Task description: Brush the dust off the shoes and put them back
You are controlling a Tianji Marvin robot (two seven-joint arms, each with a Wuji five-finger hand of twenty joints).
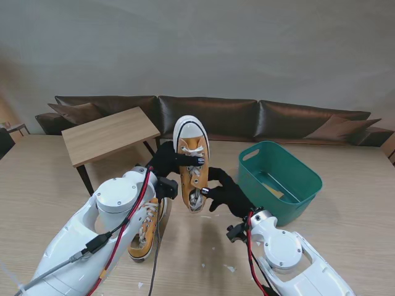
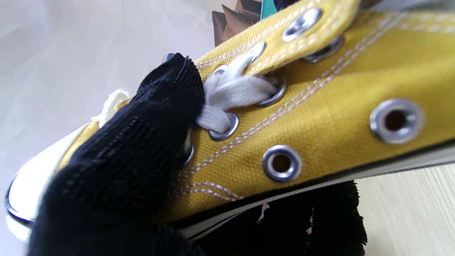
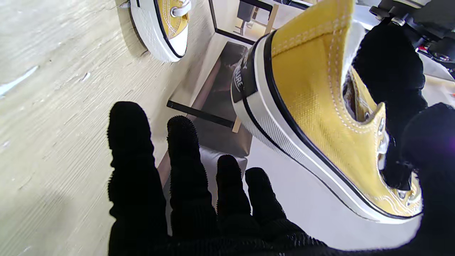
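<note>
Shoes were the concern: one yellow canvas sneaker [image 1: 191,164] was held raised over the table [image 1: 345,246], toe cap up and away from the robot, heel down, so that its sides were exposed, probably for brushing. It was gripped by the left hand [image 1: 166,161], whose gloved fingers [image 2: 142,142] were closed across the laces and under the sole. The right hand [image 1: 229,194] was seen just beside the heel; its four fingers [image 3: 185,170] were spread and held nothing, while the thumb seemed to lie near or against the shoe's collar, though contact could not be confirmed. No brush was visible in either hand. The second sneaker [image 1: 145,233] was left lying on the table nearer the robot, partly hidden by the left arm. A green plastic basket [image 1: 279,180] stood to the right, well apart from the lifted shoe, perhaps where things are stored. A small wooden side table [image 1: 108,135] and a dark sofa [image 1: 210,116] were placed farther off.
</note>
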